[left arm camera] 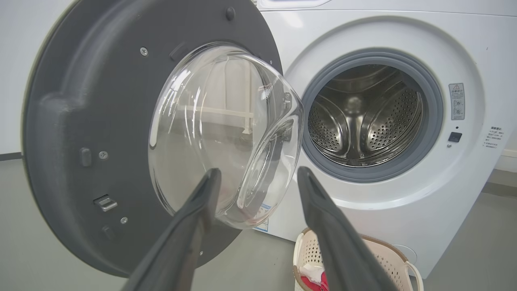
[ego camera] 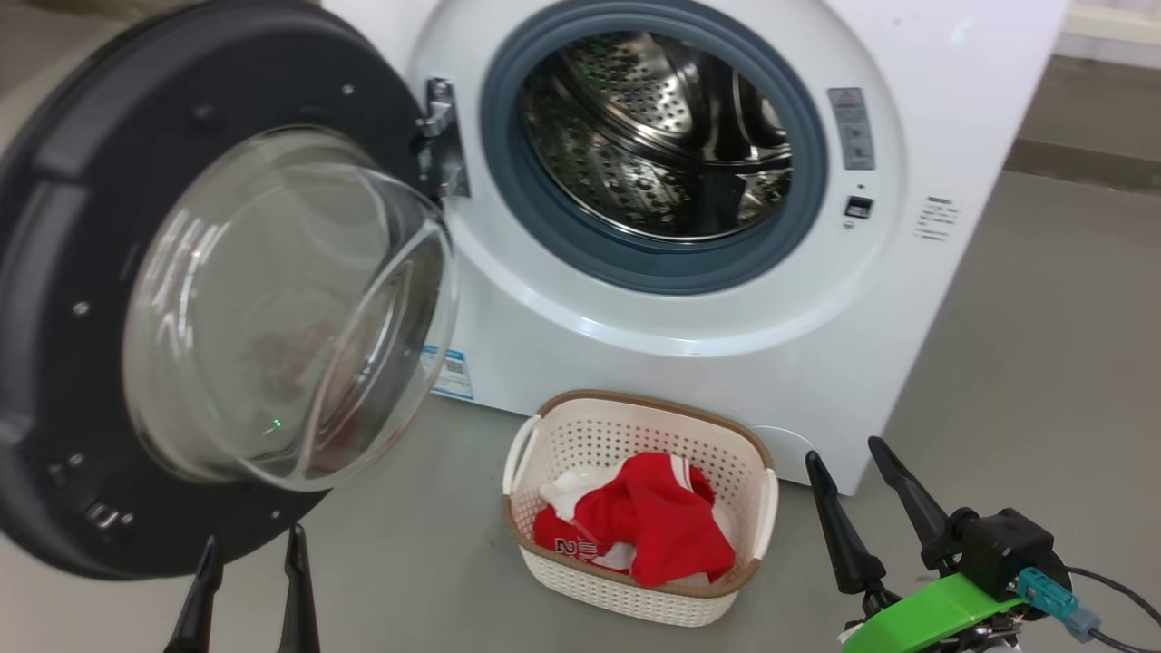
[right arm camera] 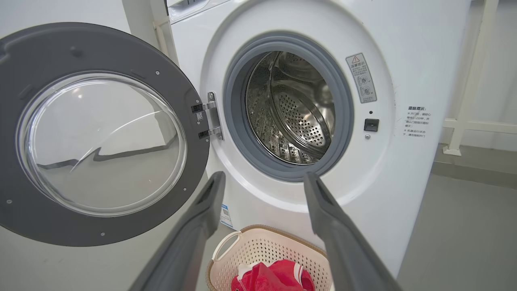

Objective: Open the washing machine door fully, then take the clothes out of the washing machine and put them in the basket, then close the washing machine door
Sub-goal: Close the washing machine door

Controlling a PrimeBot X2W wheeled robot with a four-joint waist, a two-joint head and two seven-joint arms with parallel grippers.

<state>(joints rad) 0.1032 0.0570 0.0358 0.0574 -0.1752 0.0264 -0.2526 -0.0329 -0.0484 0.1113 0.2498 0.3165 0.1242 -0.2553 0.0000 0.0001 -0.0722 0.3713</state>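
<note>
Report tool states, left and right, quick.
Left tool: open, holding nothing.
Right tool: open, holding nothing.

Bright, even indoor light; soft shadows, glare on glass and steel.

The washing machine [ego camera: 726,345] is lit flat and white, its upper front nearly washed out in the head view. Pale streaks of reflection run across the glass bowl [ego camera: 272,308] of the door [ego camera: 54,272], and small highlights glint inside the steel drum [ego camera: 653,136]. The basket [ego camera: 580,435] throws only a faint shadow on the grey floor [ego camera: 1043,363]. In the wrist views straight edges bow near the borders, and the close fingers [left arm camera: 190,242] of the left gripper [left arm camera: 258,169] look slightly soft.
</note>
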